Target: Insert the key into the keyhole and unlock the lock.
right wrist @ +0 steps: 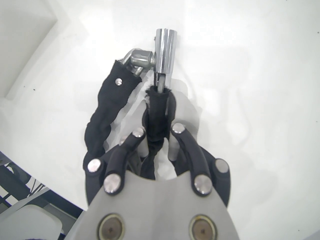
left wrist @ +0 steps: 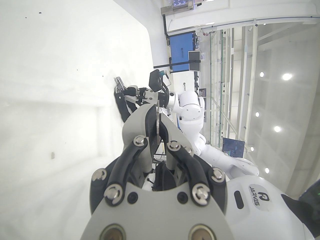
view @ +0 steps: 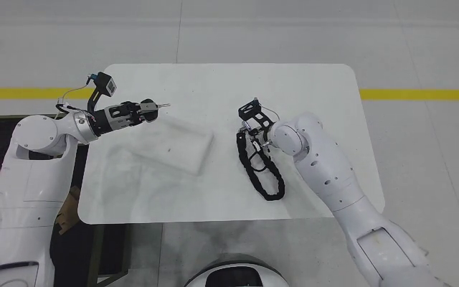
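Note:
My left gripper hovers over the table's left part, shut on a thin metal key whose tip points toward the right arm. The left wrist view shows the key edge-on between the pads of that gripper. A black sleeved chain lies looped at the middle right. My right gripper is closing on the chain's sleeve just behind the chrome lock cylinder, which stands clear of the fingers. A bolt end enters the cylinder's side. The keyhole face is hidden.
A shallow white tray lies on the white table between the two arms, close to the chain. Its corner shows beside the lock. The table's near edge runs just below the chain loop.

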Motion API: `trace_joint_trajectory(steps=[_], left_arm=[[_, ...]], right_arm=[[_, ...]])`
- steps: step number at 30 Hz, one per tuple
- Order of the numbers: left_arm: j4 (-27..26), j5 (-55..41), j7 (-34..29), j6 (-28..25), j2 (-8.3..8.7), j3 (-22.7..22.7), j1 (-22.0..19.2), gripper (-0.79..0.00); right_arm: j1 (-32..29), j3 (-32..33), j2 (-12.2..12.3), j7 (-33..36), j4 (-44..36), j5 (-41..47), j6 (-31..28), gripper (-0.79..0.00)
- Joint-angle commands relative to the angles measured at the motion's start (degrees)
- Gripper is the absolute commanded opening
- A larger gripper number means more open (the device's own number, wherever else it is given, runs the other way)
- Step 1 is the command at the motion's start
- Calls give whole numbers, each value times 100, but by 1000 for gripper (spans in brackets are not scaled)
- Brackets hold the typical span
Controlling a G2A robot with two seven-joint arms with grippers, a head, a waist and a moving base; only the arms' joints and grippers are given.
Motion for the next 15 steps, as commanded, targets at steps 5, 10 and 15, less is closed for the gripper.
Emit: trace_joint_trajectory(steps=[5,10,15], left_arm=[[0,0,0,0,0,0,0,-785],[0,0,0,0,0,0,0,-785],[0,0,0,0,0,0,0,-785]], right_arm=[[-255,615,10,-38,-357,296,-325,-785],[-830,1554,158,319,-1215,1249,-959,-785],[-1341,2201,283,693,-1777,2352,-1391,-785]])
